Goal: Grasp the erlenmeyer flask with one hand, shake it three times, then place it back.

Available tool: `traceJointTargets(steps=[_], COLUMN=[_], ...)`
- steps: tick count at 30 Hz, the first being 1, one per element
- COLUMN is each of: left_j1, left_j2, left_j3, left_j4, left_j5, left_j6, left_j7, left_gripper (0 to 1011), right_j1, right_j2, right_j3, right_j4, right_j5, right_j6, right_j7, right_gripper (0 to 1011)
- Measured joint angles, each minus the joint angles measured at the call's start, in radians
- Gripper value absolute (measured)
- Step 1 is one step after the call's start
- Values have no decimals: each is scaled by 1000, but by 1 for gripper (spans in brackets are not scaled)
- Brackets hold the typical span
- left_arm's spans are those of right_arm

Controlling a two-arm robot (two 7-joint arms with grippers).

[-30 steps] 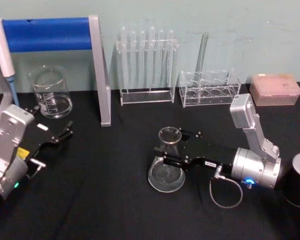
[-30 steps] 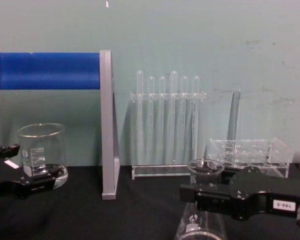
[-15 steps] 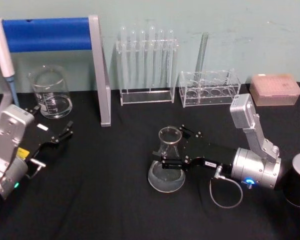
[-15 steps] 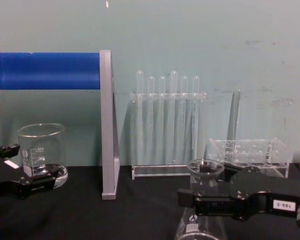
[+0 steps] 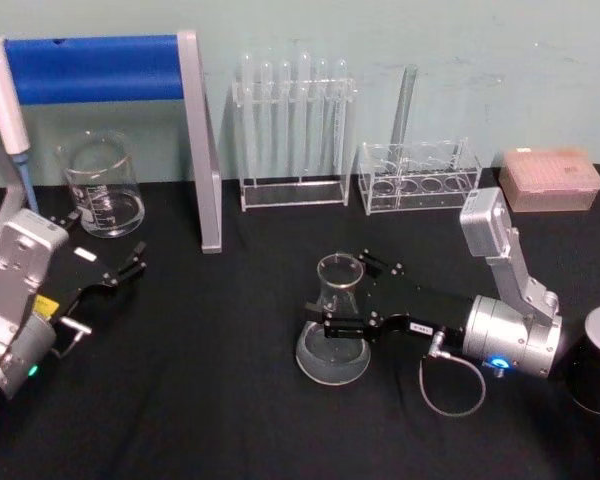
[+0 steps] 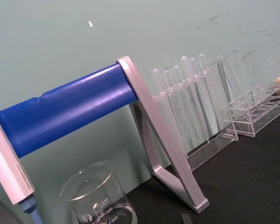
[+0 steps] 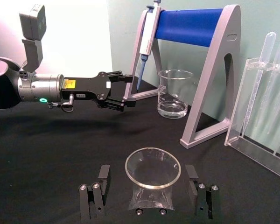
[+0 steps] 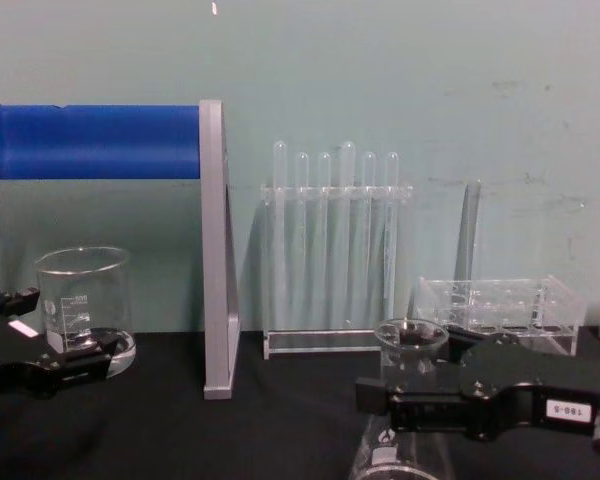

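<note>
A black cloth-covered table (image 5: 210, 400) carries everything. The erlenmeyer flask (image 5: 334, 335) stands upright on it, between the spread fingers of the right gripper (image 5: 342, 302). Beyond the gripper, along the back edge, stand a rack of test tubes (image 5: 293, 135) and a low clear rack (image 5: 420, 177). Far to the gripper's left stand a grey-and-blue stand (image 5: 194, 140) and a glass beaker (image 5: 102, 186). A pink box (image 5: 550, 179) sits behind the right arm.
</note>
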Motion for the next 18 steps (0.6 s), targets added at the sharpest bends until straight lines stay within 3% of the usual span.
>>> traceJointTargets(steps=[7,18], left_j1=[0,0], left_j2=[0,0], left_j3=[0,0], left_j4=[0,0], left_j5=[0,0], left_j6=[0,0], left_j7=[0,0], left_gripper=[1001,1001], right_j1=[-1,-24], right_j2=[1,31], right_j3=[0,15], right_j4=[0,-27], right_j5=[0,6], right_j6=[0,-10], right_j7=[0,3], right_gripper=[1000,1000])
